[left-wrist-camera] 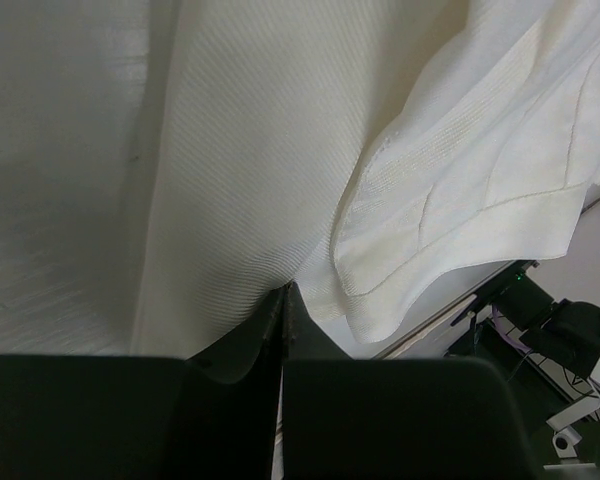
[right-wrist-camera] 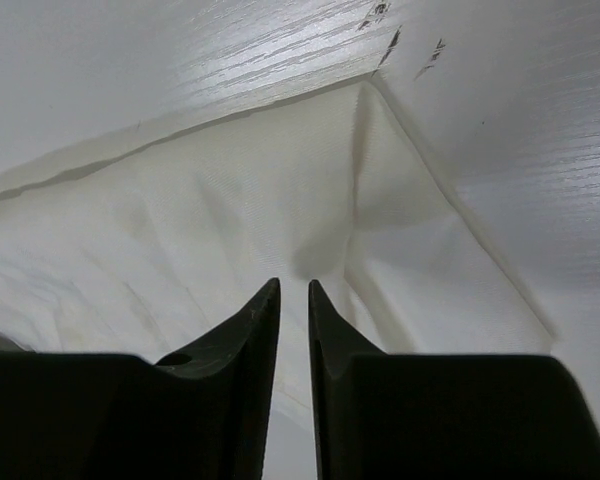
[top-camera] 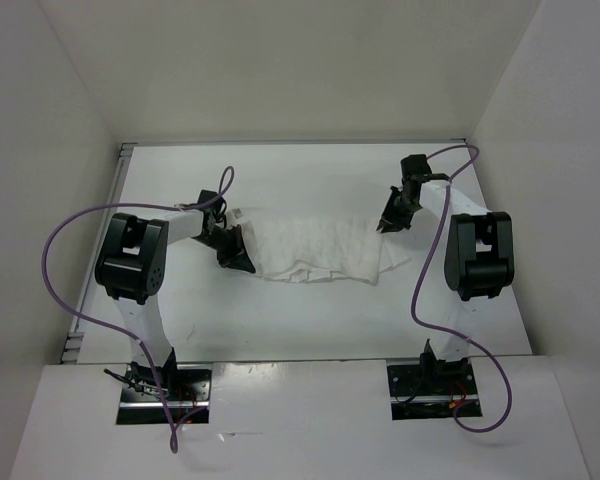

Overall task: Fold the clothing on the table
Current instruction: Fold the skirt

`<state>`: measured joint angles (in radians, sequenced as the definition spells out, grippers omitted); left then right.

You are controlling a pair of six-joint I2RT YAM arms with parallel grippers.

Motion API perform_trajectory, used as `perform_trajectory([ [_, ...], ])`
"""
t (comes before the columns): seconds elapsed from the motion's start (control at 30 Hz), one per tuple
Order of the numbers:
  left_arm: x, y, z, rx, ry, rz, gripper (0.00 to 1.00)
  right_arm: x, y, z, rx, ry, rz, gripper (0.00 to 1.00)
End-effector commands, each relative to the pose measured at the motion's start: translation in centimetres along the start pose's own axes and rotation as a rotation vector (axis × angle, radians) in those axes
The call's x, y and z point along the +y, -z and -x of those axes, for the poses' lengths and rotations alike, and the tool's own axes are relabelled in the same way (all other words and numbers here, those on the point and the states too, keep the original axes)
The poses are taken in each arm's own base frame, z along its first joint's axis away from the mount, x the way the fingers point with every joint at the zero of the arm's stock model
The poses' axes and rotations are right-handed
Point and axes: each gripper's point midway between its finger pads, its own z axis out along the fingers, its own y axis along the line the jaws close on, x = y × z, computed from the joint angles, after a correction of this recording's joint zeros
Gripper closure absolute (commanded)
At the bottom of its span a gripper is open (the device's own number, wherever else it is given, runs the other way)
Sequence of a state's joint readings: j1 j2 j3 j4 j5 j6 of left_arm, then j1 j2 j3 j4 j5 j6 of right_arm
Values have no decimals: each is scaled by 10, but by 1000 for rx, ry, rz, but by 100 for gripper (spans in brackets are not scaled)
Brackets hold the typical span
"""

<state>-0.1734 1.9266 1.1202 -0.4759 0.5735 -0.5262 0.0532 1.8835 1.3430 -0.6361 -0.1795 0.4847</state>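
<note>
There is 1 bench (top-camera: 280,325), 1 piece of clothing (top-camera: 325,248), 2 arms and 2 pincers, with 2 purple cables (top-camera: 48,255), 1 looping off each arm. From above, the clothing lies crumpled in a wide band between the 2 pincers, the left pincer (top-camera: 238,256) at its left end and the right pincer (top-camera: 388,225) at its far right corner. That view is too distant to show how either pair of jaws stands. The left wrist view does show it: the left pincer (left-wrist-camera: 284,292) is pressed together, with the clothing (left-wrist-camera: 240,150) pinched at its tips. The cloth rises from there in fine pleats, and a stitched hem flap (left-wrist-camera: 460,220) hangs just right of the tips. The right wrist view shows the right pincer (right-wrist-camera: 294,284) slightly spread, 1 narrow gap between its 2 fingers. The clothing (right-wrist-camera: 180,230) puckers directly ahead of the tips, but I cannot tell whether any cloth sits inside the gap. Only this view shows the garment's pointed corner lying flat ahead and to the right of the tips, and bare bench (right-wrist-camera: 500,120) beyond it with a few short dark scuffs (right-wrist-camera: 378,14).
</note>
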Motion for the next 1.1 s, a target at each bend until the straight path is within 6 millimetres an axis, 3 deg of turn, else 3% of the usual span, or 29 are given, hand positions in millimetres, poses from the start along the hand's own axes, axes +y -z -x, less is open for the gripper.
perform_trajectory([
  [0.0,18,-7,6,-14,-11,80,100,7,20,21,-65,11,5,78],
  [0.17,20,-9,6,-7,-7,83,100,-3,18,19,-69,7,-42,70],
  [0.73,18,-8,9,-14,-11,80,100,-17,-19,0,19,-7,-69,68],
  [0.9,18,-8,9,-14,-11,80,100,-16,-17,1,14,-6,-66,98],
  [1.07,18,-8,9,-14,-11,80,100,3,24,31,-97,1,-41,100],
])
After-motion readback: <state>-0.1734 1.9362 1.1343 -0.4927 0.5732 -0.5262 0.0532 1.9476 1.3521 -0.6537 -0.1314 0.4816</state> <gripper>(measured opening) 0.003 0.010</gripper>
